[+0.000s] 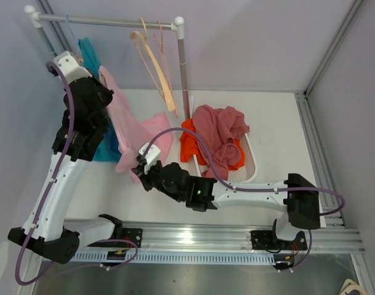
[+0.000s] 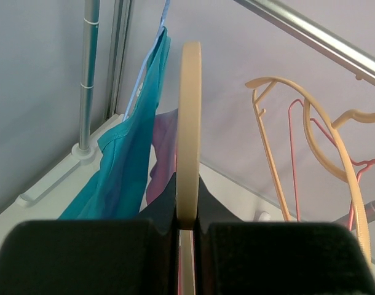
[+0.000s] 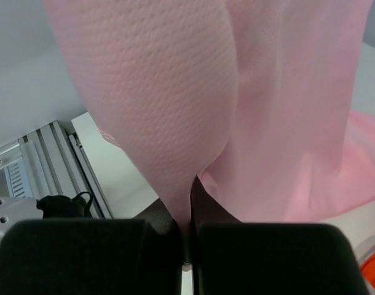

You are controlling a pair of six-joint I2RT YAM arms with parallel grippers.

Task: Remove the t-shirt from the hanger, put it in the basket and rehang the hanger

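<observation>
White tabletop [image 1: 267, 110] behind: left gripper [image 2: 187, 228] clamped on a tan curved hanger [image 2: 189, 123]; right gripper [image 3: 189, 239] pinching the pink knit t-shirt [image 3: 169, 92] hanging above it.

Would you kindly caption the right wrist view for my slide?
Right gripper shut on a fold of the hanging pink t-shirt.

A white table [image 1: 273, 129] was seen. A white basket [image 1: 252, 163] was set on it right of centre, just beside the foot of a rack post [image 1: 186, 92] that was stood on the surface. The lower end of a pink t-shirt [image 1: 158, 130] was spread on the table left of that post.
</observation>
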